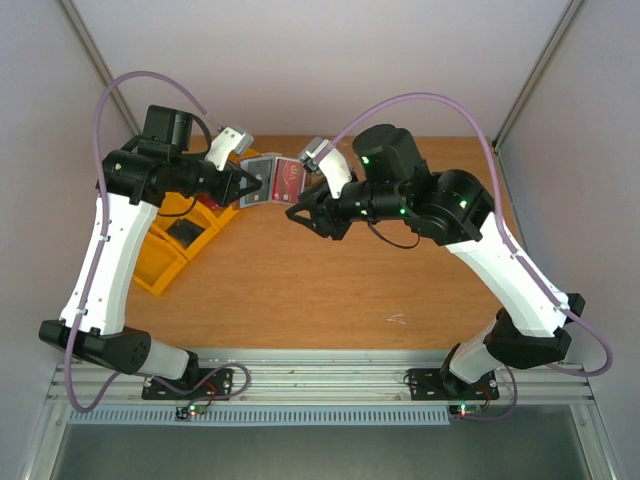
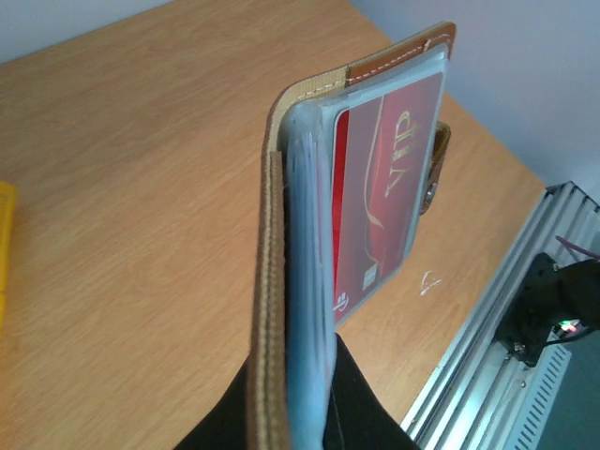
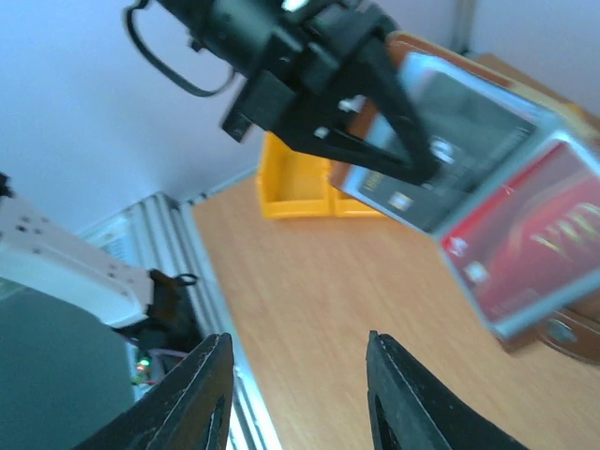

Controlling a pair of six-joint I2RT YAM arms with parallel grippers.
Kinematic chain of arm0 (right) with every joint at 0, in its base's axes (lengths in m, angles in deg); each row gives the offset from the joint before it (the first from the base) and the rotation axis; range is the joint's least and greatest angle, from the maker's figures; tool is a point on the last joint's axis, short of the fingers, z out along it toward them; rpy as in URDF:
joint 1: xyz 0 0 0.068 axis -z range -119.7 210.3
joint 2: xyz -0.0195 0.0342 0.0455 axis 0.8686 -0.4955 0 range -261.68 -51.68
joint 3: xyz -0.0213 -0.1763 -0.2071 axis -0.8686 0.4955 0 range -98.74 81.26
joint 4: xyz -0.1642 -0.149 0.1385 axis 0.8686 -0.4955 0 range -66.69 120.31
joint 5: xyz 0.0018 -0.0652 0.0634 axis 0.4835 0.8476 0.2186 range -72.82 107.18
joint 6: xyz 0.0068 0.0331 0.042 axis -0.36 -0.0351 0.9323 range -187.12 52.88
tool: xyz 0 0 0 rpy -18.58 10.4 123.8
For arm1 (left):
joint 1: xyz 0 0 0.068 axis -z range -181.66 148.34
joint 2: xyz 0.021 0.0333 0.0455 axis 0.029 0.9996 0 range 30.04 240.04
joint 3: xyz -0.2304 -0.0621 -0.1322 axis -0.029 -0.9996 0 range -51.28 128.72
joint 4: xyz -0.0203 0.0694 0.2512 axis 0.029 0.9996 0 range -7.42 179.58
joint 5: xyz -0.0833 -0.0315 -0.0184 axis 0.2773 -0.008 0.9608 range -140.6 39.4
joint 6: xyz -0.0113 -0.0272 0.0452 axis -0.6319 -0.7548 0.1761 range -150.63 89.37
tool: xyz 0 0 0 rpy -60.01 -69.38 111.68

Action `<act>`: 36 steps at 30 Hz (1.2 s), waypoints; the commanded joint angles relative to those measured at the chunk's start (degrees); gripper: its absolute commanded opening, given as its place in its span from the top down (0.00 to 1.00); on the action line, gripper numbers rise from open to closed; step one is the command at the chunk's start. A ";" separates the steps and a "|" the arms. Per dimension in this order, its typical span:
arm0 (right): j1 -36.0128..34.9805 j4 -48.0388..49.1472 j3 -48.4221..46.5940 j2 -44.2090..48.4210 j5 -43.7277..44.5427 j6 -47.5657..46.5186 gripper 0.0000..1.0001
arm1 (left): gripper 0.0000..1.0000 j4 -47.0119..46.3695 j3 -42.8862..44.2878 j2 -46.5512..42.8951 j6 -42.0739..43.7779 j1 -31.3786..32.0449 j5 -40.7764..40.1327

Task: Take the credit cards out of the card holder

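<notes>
My left gripper (image 1: 246,186) is shut on the card holder (image 1: 262,181) and holds it open above the back of the table. In the left wrist view the card holder (image 2: 268,281) stands edge-on between my black fingers (image 2: 361,408), brown outside, blue lining. A red credit card (image 2: 386,192) sits in its clear pocket, and the brown clasp tab (image 2: 437,169) is behind it. The right wrist view shows the card holder's inside: a dark card (image 3: 469,141) and the red credit card (image 3: 536,234) in pockets. My right gripper (image 1: 303,215) is open and empty, just right of and below the holder, not touching it.
Yellow plastic bins (image 1: 175,240) stand at the table's left under my left arm; they also show in the right wrist view (image 3: 300,183). The wooden table (image 1: 330,280) has a small white mark (image 1: 397,319) near the front. An aluminium rail (image 1: 330,375) runs along the near edge.
</notes>
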 commanded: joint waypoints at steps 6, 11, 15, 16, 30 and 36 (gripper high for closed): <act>10.20 27.07 17.54 3.19 -23.30 14.04 0.63 | 1.00 5.05 4.27 -0.03 6.69 0.10 28.39; 14.18 33.19 25.22 6.97 -24.02 18.38 0.67 | 1.00 10.37 6.58 0.33 12.60 -0.62 36.89; 14.17 30.85 24.24 6.77 -23.78 16.57 0.67 | 1.00 12.22 6.32 0.44 16.16 -0.62 38.91; 14.17 30.86 24.20 6.67 -24.03 16.39 0.67 | 1.00 12.44 6.39 0.45 16.44 -0.62 39.27; 13.01 35.37 23.10 3.18 -35.69 17.60 0.88 | 1.00 15.15 7.21 0.98 20.39 -0.63 42.34; 12.85 34.96 22.44 3.08 -36.26 17.19 0.86 | 1.00 13.08 6.58 1.10 18.01 -0.62 40.98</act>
